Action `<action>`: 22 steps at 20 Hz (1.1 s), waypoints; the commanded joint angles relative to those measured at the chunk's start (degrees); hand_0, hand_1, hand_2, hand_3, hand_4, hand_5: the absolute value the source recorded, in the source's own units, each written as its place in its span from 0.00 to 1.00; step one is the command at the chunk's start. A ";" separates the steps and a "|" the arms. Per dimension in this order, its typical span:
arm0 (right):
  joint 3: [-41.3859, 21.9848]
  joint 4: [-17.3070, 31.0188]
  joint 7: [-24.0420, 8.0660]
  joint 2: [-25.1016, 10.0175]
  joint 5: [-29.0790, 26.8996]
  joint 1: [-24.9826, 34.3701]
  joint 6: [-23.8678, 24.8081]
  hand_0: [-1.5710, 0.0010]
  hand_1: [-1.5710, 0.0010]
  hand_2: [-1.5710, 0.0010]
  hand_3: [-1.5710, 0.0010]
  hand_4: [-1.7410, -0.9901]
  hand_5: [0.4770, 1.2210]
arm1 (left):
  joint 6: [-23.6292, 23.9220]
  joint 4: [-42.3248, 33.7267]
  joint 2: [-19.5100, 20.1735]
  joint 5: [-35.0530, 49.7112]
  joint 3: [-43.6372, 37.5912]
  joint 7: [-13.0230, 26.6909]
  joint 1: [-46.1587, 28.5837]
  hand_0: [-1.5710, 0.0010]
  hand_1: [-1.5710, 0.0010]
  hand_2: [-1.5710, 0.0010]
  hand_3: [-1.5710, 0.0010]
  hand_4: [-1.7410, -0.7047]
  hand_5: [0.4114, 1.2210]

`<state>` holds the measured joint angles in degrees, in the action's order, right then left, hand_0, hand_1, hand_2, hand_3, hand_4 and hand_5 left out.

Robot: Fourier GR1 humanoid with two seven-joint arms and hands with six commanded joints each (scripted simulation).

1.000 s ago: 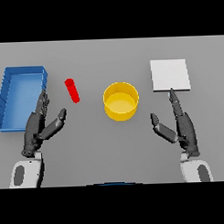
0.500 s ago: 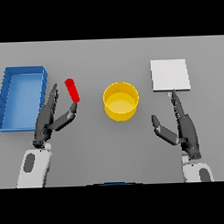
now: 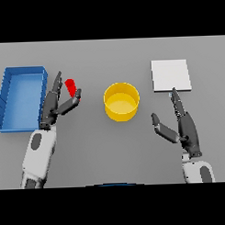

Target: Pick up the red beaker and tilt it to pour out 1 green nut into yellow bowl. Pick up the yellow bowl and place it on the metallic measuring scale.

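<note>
A plain grey table (image 3: 111,151) fills the whole view from near edge to far edge, its surface smooth and unmarked. No walls, floor or windows show. The light is even and soft, with only faint shadows. At the far left an open blue tray (image 3: 8,90) lies on the table, its raised rim framing a flat blue floor.

left hand (image 3: 56,103): raised, fingers straight, thumb out | right hand (image 3: 183,124): resting, fingers extended, thumb splayed
</note>
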<state>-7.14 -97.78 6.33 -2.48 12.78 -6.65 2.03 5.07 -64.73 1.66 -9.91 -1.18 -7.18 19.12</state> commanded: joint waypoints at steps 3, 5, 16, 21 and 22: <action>0.60 -0.54 0.27 -0.52 -0.51 -0.22 -0.03 1.00 1.00 1.00 1.00 0.66 0.26 | 0.38 5.41 0.34 -0.41 -0.97 -2.27 3.22 1.00 1.00 1.00 1.00 0.52 0.28; 0.46 -0.37 -0.05 -0.65 -0.38 -0.26 -0.25 1.00 1.00 1.00 1.00 0.66 0.27 | 1.34 8.19 -0.22 -1.39 -0.83 -4.16 5.14 1.00 1.00 1.00 1.00 0.49 0.29; 0.26 -1.16 0.53 -0.65 -0.07 -0.47 -0.13 1.00 1.00 1.00 1.00 0.65 0.29 | 6.17 21.99 -1.37 -1.92 -4.54 -11.69 14.49 0.79 0.77 0.77 0.86 0.37 0.44; 0.06 -0.57 0.23 -0.03 0.04 -0.82 0.12 1.00 1.00 1.00 1.00 0.68 0.28 | 6.51 24.61 -2.46 -1.82 -5.43 -16.30 15.83 0.26 0.25 0.25 0.37 0.14 0.82; 0.14 -0.58 0.52 0.02 -0.04 -0.31 0.19 1.00 1.00 1.00 1.00 0.68 0.28 | 6.73 25.16 -2.55 -1.55 -5.68 -15.25 16.54 0.21 0.20 0.20 0.29 0.16 0.85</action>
<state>-7.00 -98.36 6.88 -2.46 12.73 -6.94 2.22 11.67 -39.57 -0.90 -11.36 -6.86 -22.36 35.69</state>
